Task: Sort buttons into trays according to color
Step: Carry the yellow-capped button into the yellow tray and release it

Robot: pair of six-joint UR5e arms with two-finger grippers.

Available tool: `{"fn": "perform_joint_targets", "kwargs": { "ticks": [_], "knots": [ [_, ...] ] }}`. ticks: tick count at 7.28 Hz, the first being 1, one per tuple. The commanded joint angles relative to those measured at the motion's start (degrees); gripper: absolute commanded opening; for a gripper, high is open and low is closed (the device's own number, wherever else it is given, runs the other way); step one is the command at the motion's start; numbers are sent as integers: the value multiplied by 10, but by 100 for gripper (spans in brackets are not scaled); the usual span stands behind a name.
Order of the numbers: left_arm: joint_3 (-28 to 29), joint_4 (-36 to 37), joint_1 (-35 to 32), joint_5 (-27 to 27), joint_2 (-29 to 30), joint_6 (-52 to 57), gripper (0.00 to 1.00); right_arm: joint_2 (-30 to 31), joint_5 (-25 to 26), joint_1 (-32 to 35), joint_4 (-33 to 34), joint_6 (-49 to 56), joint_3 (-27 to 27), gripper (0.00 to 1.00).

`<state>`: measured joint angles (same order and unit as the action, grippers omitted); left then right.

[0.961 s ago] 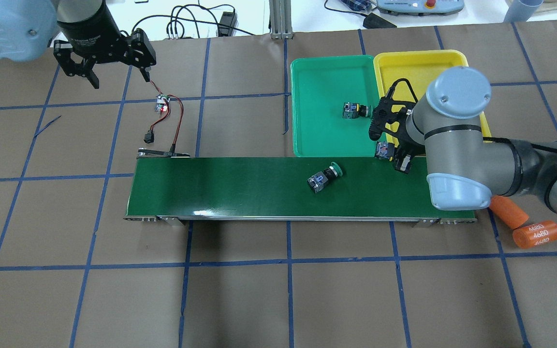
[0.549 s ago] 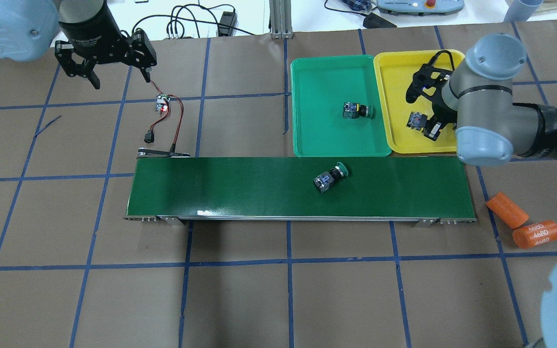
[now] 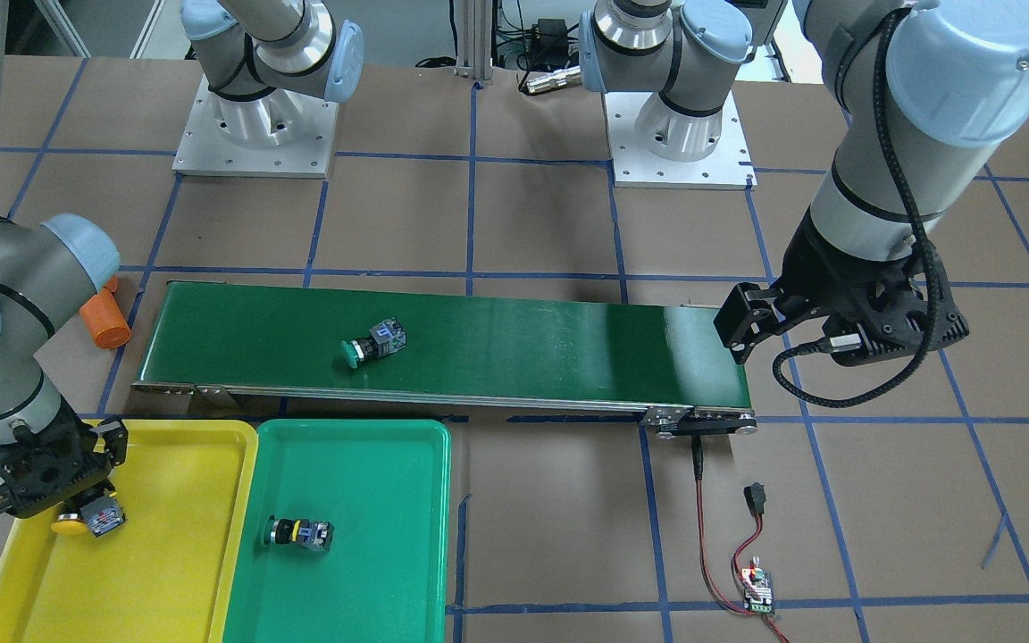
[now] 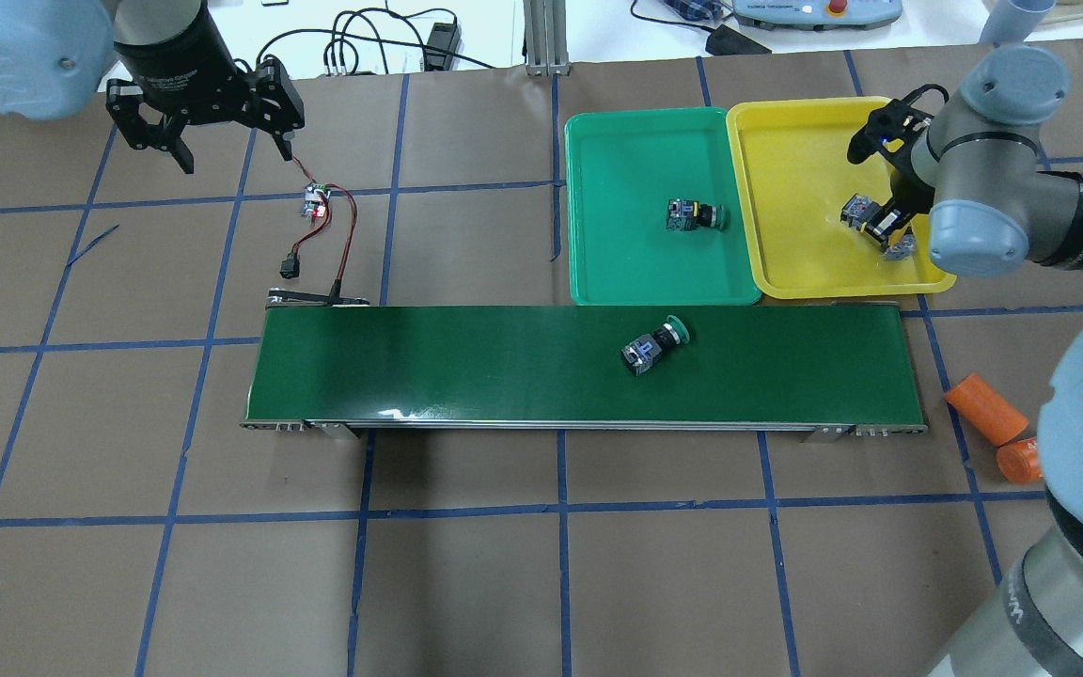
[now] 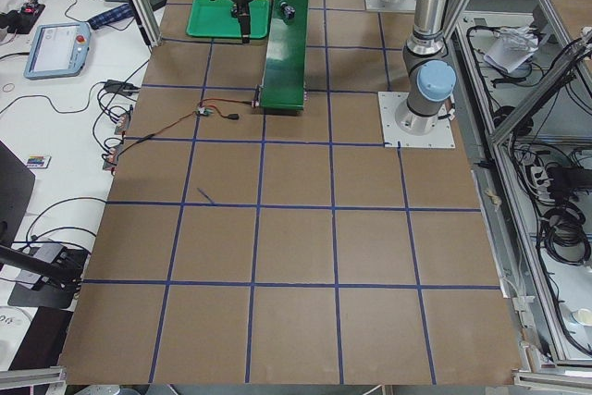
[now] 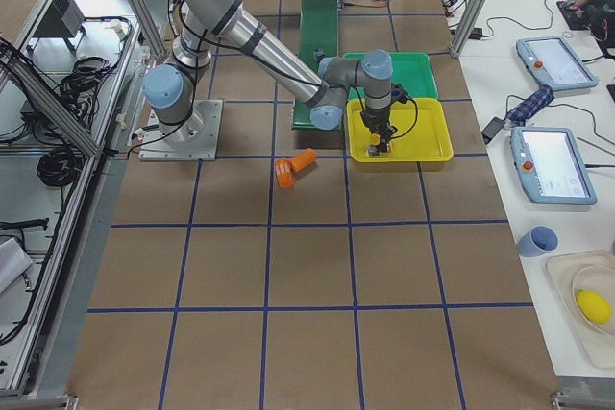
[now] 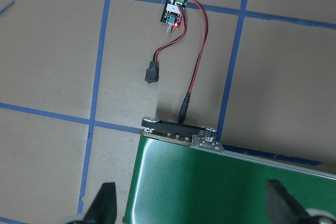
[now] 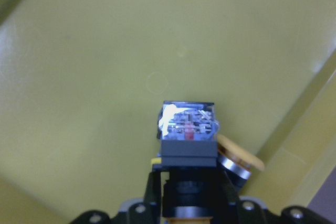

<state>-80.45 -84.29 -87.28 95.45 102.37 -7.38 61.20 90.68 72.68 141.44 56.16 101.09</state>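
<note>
My right gripper [image 4: 883, 228] hangs low over the yellow tray [image 4: 786, 141], shut on a yellow button [image 8: 188, 129] by its black body. A second yellow cap [image 8: 239, 160] shows just beside it on the tray floor. One green button [image 4: 654, 346] lies on its side on the belt. Another green button [image 4: 692, 215] lies in the green tray [image 4: 617, 150]. My left gripper [image 4: 231, 150] hovers open and empty beyond the belt's left end; the left wrist view shows its fingers [image 7: 107, 203] far apart.
The long dark-green conveyor belt [image 4: 466, 362] runs across the middle, in front of both trays. Two orange cylinders [image 4: 983, 409] lie off its right end. A small controller board [image 4: 318, 202] with red and black wires sits near its left end.
My right gripper carried the yellow button from the belt's edge up and right to over the yellow tray. The green button on the belt drifted slightly right. The left arm stayed still.
</note>
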Motion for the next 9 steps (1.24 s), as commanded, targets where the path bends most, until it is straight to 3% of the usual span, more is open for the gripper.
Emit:
{"fn": "perform_joint_targets", "kwargs": {
  "ticks": [1,3,4,6,7,9],
  "knots": [
    [0,0,0,0,-2,0,100,15,1,1,-14,-3,-1,100],
    [0,0,0,-1,-2,1,100,91,-15,5,-117,4,12,100],
    [0,0,0,0,-2,0,100,134,-16,5,-136,24,34,100],
    [-1,0,0,-1,-2,1,100,220,-46,7,-136,65,136,100],
    [-1,0,0,0,-2,1,100,263,-49,10,-135,183,178,100],
    [-1,0,0,0,-1,1,100,271,-47,20,-134,249,209,100]
  ]
}}
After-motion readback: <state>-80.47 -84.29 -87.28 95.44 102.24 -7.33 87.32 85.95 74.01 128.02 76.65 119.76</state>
